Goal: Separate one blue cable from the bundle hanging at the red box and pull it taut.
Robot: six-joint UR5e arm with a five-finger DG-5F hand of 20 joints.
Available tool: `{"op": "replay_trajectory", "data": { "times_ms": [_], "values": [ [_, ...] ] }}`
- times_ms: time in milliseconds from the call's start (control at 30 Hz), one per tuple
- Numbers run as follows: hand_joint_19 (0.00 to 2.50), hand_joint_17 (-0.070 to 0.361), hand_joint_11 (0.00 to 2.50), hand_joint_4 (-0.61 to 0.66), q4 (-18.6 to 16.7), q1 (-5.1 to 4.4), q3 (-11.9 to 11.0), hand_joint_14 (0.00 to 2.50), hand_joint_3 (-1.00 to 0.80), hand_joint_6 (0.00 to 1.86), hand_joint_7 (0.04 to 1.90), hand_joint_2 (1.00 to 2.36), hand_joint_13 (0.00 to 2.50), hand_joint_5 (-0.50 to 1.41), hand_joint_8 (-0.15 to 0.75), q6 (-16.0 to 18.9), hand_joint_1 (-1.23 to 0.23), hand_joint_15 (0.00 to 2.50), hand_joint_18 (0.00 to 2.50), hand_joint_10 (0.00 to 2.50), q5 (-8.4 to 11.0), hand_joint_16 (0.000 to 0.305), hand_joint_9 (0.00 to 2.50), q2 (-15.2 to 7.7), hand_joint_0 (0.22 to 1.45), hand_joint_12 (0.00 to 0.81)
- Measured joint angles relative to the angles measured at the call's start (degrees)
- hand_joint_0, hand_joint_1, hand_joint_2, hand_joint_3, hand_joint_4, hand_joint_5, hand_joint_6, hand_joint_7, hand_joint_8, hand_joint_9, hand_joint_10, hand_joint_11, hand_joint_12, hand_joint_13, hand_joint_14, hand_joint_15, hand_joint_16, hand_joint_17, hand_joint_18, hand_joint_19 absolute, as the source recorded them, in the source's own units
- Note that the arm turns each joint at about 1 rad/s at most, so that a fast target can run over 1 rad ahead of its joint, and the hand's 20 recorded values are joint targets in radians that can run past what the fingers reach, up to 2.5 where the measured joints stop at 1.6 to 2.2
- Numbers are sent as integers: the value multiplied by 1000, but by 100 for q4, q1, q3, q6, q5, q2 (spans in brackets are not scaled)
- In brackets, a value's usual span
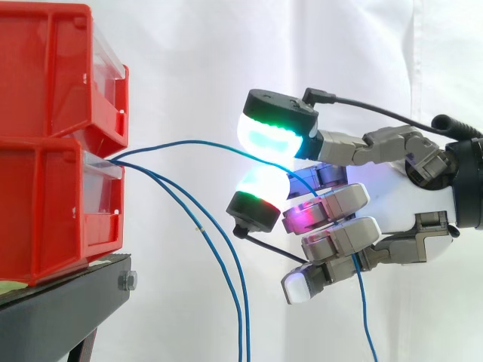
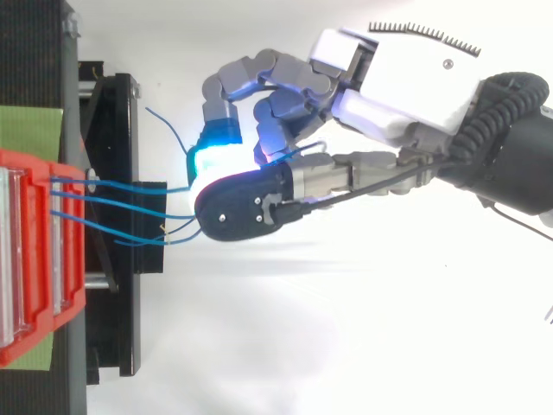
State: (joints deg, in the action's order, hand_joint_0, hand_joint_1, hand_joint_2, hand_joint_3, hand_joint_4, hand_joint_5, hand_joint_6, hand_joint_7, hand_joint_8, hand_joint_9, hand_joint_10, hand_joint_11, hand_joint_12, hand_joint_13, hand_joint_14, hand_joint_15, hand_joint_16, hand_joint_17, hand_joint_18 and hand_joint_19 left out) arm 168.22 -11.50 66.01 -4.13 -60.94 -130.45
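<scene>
Hand (image 1: 404, 197) at right, glowing fingertips (image 1: 275, 128) clamped on one blue cable (image 1: 196, 142), which bows left into the gap between stacked red bins (image 1: 45, 211); two other cables (image 1: 202, 226) hang just left of the fingers.

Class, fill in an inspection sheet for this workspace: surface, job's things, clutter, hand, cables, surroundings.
Surface: black stand carries the red bins.
Job's things: bins stacked two high; one blue cable arcs from between them to the hand.
Clutter: nothing seen.
Hand: pinches that cable between glowing pads; the tail hangs below.
Cables: two other blue cables hang slack, apart from the hand.
Surroundings: white curtain behind.
</scene>
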Motion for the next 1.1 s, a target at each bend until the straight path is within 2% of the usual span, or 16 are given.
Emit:
{"op": "replay_trajectory", "data": {
  "times_ms": [167,400,567,633,767,967,1100],
  "values": [
    [732,105,948,113,12,17,0,926,-500,851,1319,1000,969,-163,245,0,-404,1210,733,1987,-2,47,715,-3,572,309],
    [734,103,961,117,22,54,1,895,-385,846,1353,1008,971,-159,242,0,-556,1217,739,1977,-14,46,720,-5,616,297],
    [734,103,967,120,8,62,1,886,-358,853,1333,1010,972,-164,241,0,-612,1228,739,1984,-8,46,716,-5,618,303],
    [736,103,961,122,4,66,1,882,-367,856,1308,1010,972,-166,244,-1,-614,1237,740,1990,-4,46,714,-3,619,303],
    [732,105,940,120,0,63,1,890,-500,859,1289,1000,975,-169,254,-7,-557,1224,745,2007,-2,46,712,-3,581,312],
    [721,111,895,129,-8,56,1,945,-500,859,1284,1000,970,-168,265,-8,-470,1189,760,2074,1,49,704,-1,528,329],
    [724,114,876,126,-8,50,1,964,-500,860,1245,1000,967,-168,273,-9,-510,1166,757,2081,2,51,683,-4,514,339]
  ]
}}
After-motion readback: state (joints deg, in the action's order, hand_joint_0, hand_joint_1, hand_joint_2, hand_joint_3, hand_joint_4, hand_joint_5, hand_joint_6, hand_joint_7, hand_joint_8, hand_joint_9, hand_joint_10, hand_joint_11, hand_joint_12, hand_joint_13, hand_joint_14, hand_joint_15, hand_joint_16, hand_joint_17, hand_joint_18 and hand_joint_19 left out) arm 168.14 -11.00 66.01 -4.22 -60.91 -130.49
